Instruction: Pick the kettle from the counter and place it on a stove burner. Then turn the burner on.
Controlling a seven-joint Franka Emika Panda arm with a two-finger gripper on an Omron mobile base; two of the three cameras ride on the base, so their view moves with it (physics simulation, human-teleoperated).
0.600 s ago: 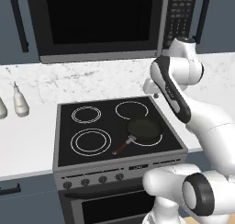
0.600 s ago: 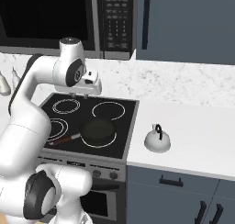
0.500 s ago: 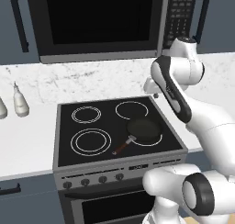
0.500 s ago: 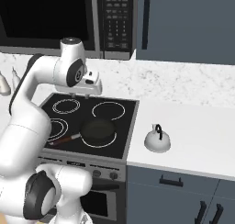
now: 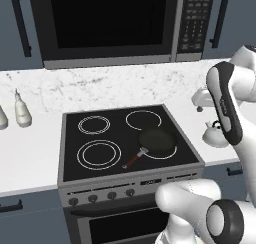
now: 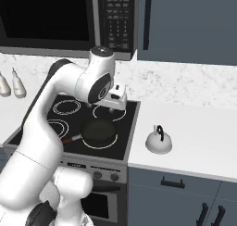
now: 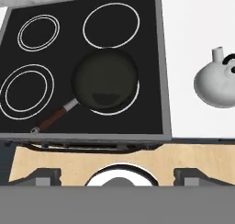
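The small white kettle [image 6: 159, 141] stands upright on the white counter [image 6: 203, 139] just right of the stove [image 6: 125, 146]. It also shows as the kettle [image 5: 216, 134] past my forearm, and as the kettle [image 7: 215, 84] at the right edge of the hand view. My gripper [image 6: 112, 108] hovers above the stove's back right part, left of the kettle and well apart from it. In the hand view the gripper [image 7: 117, 175] is open with its fingertips [image 7: 46, 176] wide apart and nothing between them. The rear right burner [image 7: 111, 25] is bare.
A black frying pan [image 5: 156, 142] with a brown handle covers the front right burner. The two left burners [image 5: 99, 154] are free. Two slim whitish bottles [image 5: 21, 109] stand on the counter left of the stove. Knobs [image 5: 102, 197] line the stove's front panel. A microwave [image 5: 110, 23] hangs above.
My hand has swung to the right across the stove and a little lower, closer to the kettle. The kettle and the pan have not moved.
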